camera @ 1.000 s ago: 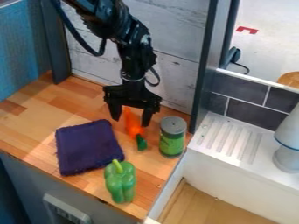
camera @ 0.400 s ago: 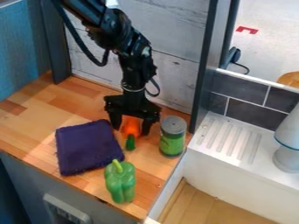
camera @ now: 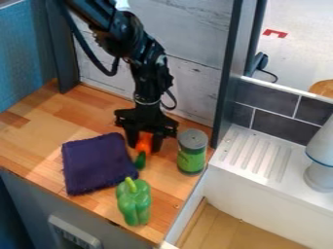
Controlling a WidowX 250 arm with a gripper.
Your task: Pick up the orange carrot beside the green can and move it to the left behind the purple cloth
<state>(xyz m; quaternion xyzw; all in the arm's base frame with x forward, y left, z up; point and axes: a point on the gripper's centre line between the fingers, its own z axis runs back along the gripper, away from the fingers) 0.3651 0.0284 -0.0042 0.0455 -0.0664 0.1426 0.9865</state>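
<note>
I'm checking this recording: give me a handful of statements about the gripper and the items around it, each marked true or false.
1. The gripper is at the orange toy with a green end. True.
2. The purple cloth hangs on the wall. False: the purple cloth lies on the wooden counter.
3. The green pepper is nearer the camera than the can. True.
4. The can lies on its side. False: the can stands upright.

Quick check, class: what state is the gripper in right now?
Gripper: down at the orange vegetable with a green end; whether it is closed on it cannot be told.
</note>
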